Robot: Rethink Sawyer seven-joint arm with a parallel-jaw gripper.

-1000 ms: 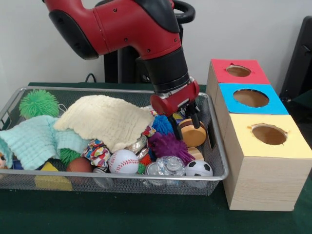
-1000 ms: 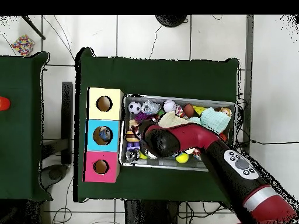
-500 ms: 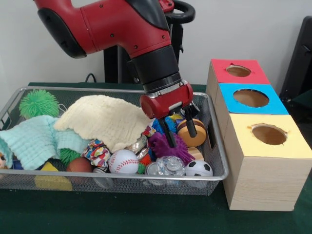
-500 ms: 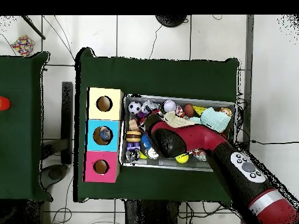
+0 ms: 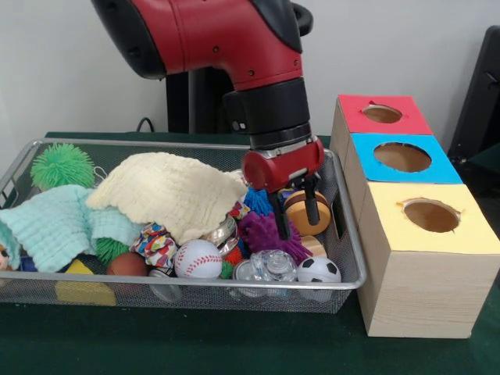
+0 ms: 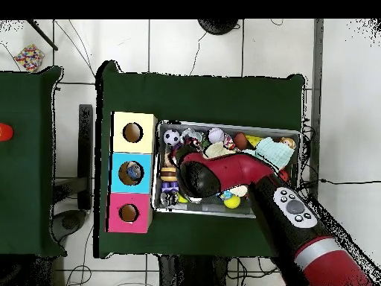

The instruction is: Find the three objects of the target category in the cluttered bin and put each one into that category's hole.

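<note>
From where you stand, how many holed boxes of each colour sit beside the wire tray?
Red box: 1
Blue box: 1
Yellow box: 1
Total: 3 boxes, in a row against one short end of the bin.

table: dark green cloth | on it: bin, three boxes

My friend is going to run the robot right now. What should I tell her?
End effector: open, empty, two black fingers pointing down above the round wooden yo-yo-like toy and fuzzy purple ball.
Silver wire-mesh bin: full of clutter: balls, cream cloth, mint cloth.
Red box, blue box and yellow box stand beside the bin.
Done: nothing is gripped; the overhead view shows something inside the blue box's hole.
Left: grip a target and drop it in its hole.
</note>
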